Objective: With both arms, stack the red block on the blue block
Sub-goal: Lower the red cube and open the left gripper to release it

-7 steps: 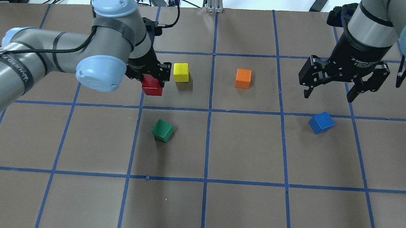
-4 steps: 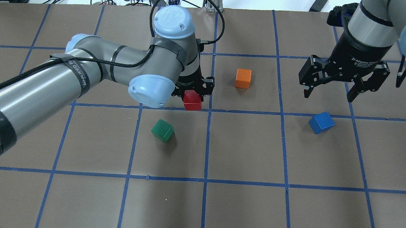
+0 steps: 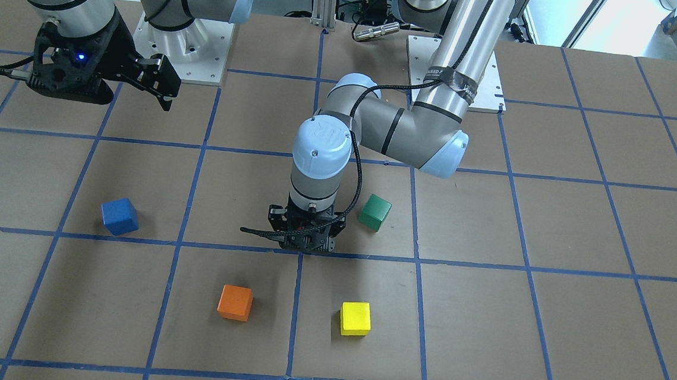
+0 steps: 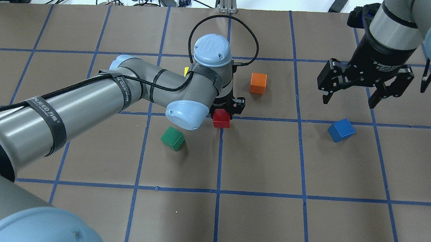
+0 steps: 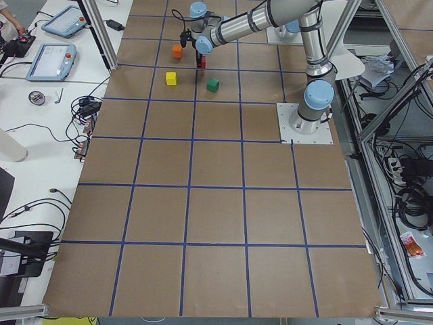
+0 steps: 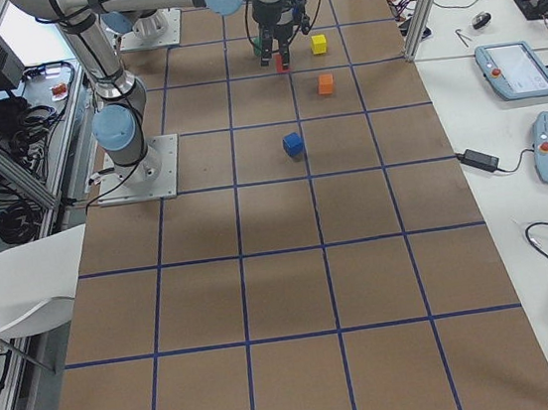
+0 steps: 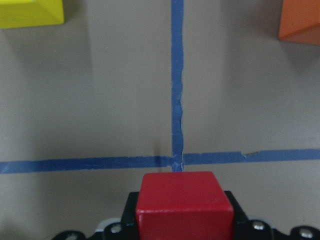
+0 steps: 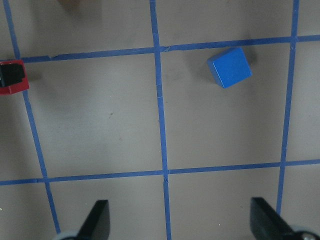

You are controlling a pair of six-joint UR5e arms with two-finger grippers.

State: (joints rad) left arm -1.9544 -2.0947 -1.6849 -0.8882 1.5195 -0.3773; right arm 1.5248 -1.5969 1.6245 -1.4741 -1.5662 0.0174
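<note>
My left gripper [image 4: 222, 114] is shut on the red block [image 4: 221, 118] and holds it low over a crossing of blue tape lines at the table's middle. The red block fills the bottom of the left wrist view [image 7: 185, 205] and shows at the left edge of the right wrist view [image 8: 12, 77]. The blue block [image 4: 341, 130] lies alone on the table to the right, turned a little off the grid; it also shows in the front view [image 3: 119, 216]. My right gripper [image 4: 349, 103] is open and empty, raised just behind the blue block [image 8: 229, 67].
A green cube [image 4: 173, 138] lies near the left arm's wrist. An orange cube [image 4: 258, 83] sits just beyond the red block to the right. A yellow cube [image 3: 355, 318] lies beyond it to the left, mostly hidden by the left arm in the overhead view.
My left arm has carried the red block rightward from beside the yellow cube to the central tape crossing. The right arm and the blue block have not moved.
</note>
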